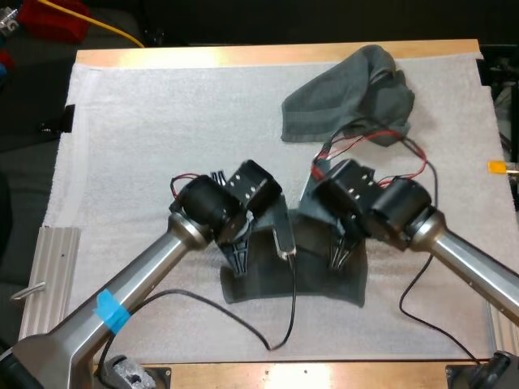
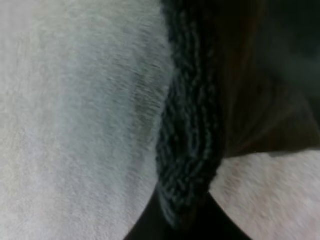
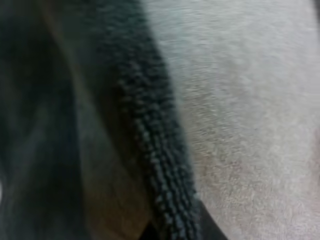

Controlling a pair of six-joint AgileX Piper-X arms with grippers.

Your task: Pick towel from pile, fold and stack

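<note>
Near the front middle of the mat, the near towel (image 1: 296, 279) hangs between the two arms. Its front edge shows against the white surface and its far part is hidden beneath the wrists. The left hand (image 1: 238, 258) is clamped on the towel's left edge and the right hand (image 1: 339, 258) on its right edge. Each wrist view has a thick ribbed hem running down into black fingers that press on it from both sides. Gripping opposite edges at matching spots looks meant to keep the cloth taut and square, so a fold would land edge on edge rather than skewed. I judge the fold to be under way, not finished, with no stack made yet. Well apart, toward the far right corner, the crumpled towel (image 1: 349, 101) sits heaped as the pile, clear of the working area. The mat (image 1: 138, 130) covers most of the wooden bench (image 1: 243, 55), an even place to lay the fold.
</note>
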